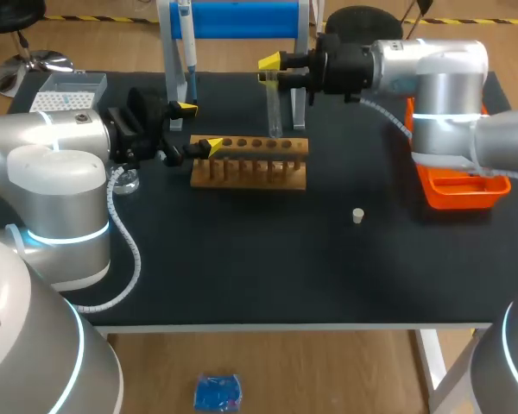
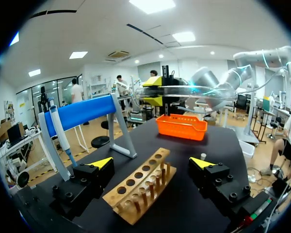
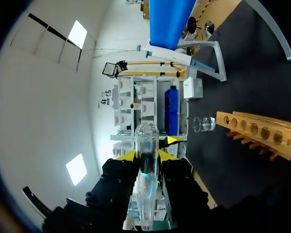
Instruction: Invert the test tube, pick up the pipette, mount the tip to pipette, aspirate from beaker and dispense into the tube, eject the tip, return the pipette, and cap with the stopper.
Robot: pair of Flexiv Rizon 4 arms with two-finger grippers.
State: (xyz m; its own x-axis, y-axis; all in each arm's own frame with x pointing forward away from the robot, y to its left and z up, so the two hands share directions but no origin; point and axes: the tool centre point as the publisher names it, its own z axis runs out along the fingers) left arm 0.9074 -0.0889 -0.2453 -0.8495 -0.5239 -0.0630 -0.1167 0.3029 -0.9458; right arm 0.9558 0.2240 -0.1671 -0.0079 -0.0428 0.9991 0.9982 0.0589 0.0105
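My right gripper (image 1: 272, 71) is shut on a clear test tube (image 1: 275, 110), which hangs roughly upright above the back edge of the wooden rack (image 1: 250, 162). In the right wrist view the tube (image 3: 147, 145) sits between the fingers of that gripper (image 3: 148, 156). My left gripper (image 1: 198, 128) stands open at the rack's left end; nothing is between its yellow tips (image 2: 102, 162). A pipette (image 1: 187, 52) hangs on the blue stand (image 1: 242, 19). The small white stopper (image 1: 357, 216) lies on the mat. A glass beaker (image 1: 125, 181) stands by my left arm.
An orange tray (image 1: 453, 185) sits at the right, under my right arm. A tip box (image 1: 65, 90) is at the back left corner. The stand's legs (image 1: 173, 78) rise just behind the rack. The table's front half holds only the stopper.
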